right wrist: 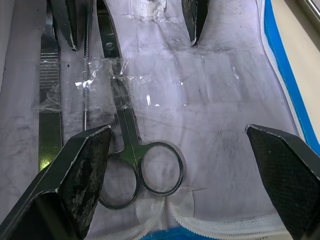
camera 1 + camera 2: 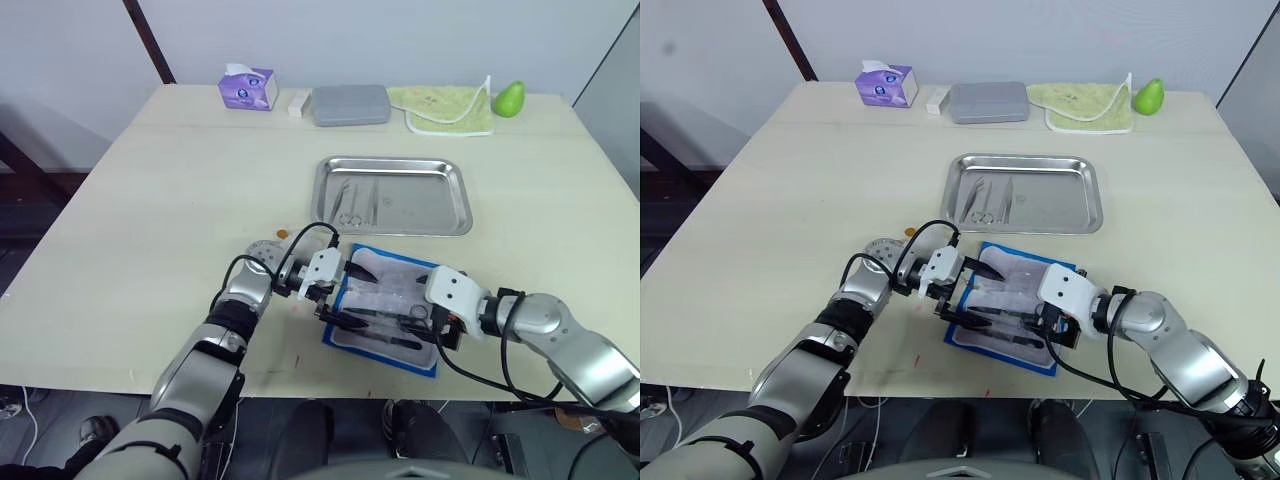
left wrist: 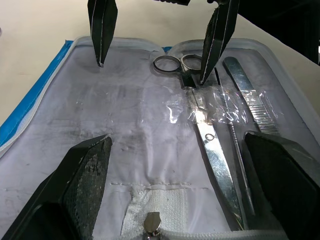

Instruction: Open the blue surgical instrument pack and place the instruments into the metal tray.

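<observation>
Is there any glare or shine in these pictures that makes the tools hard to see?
Left wrist view: the clear film over the scissors throws bright white glints, partly masking the blades. Right wrist view: the same film sparkles over the tool shafts, while the scissor handles stay plain. Left eye view: the metal tray shines, and the instruments inside look faint.

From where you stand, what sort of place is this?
Probably a mock surgical-prep bench rather than a real theatre: an opened blue instrument pack, a shiny steel tray holding slim metal tools, all on a plain pale wooden table.
</observation>
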